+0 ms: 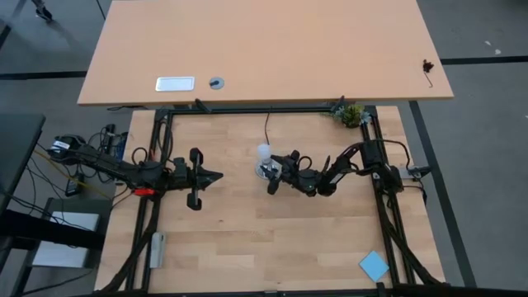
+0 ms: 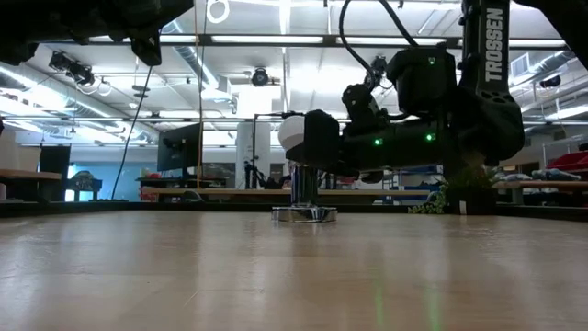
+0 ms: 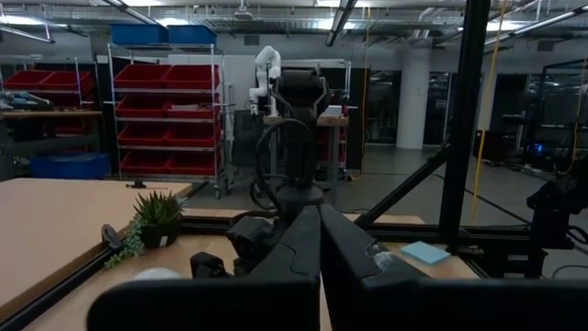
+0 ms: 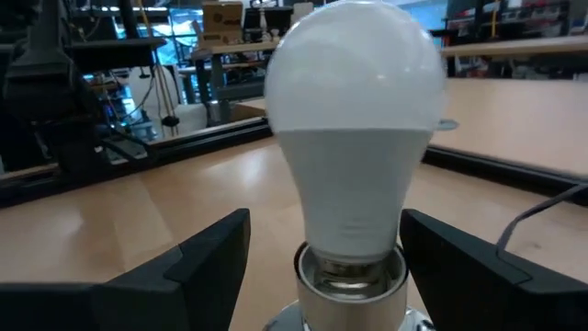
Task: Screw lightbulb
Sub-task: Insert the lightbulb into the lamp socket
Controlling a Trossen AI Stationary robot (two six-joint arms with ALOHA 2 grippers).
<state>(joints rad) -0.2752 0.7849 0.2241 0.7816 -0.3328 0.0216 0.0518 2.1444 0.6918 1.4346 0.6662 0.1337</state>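
Right claw held wide beside bulb, nothing gripped | left claw clenched, parked | risk: bulb knocked crooked in socket if squeezed off-centre

Red-binned shelving (blue bins on top) stands beyond a tan desk.

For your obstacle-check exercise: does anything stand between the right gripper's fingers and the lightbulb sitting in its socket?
Nothing visible does. In the right wrist view the lightbulb stands upright in the silver socket, and the right gripper is open with one finger on each side of the bulb's neck, clear gaps between. The left gripper waits off to the side.
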